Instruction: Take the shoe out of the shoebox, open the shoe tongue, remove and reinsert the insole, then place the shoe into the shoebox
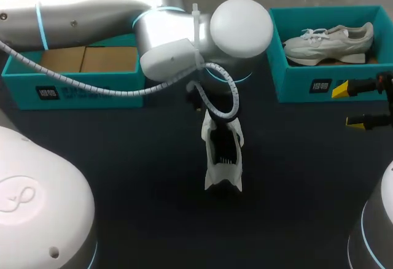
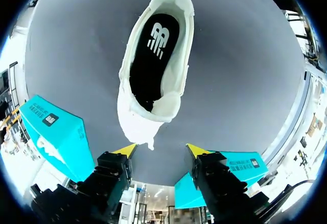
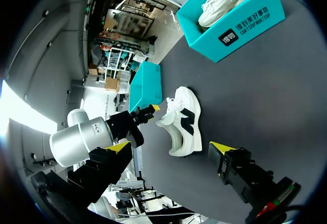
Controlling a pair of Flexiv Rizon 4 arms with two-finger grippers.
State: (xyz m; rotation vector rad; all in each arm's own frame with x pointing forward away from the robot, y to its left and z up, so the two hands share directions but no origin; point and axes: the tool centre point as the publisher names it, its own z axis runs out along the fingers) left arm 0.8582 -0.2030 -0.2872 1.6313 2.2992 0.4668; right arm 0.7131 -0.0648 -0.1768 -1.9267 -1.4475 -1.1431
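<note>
Overhead, left arm (image 1: pixel 92 5) partly hides shoe (image 1: pixel 223 158); left jaws apart, right jaws apart.

silver-white left arm (image 1: pixel 92 2) — cyan rings (image 1: pixel 40 20), spiral-wrapped cable (image 1: pixel 92 88) — black left hand (image 2: pixel 161 150), yellow tips.

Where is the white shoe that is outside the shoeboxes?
The white shoe sits on the table in the head view's middle, nearer the robot than the left shoebox and right shoebox, just ahead of the left arm's open jaws.
</note>
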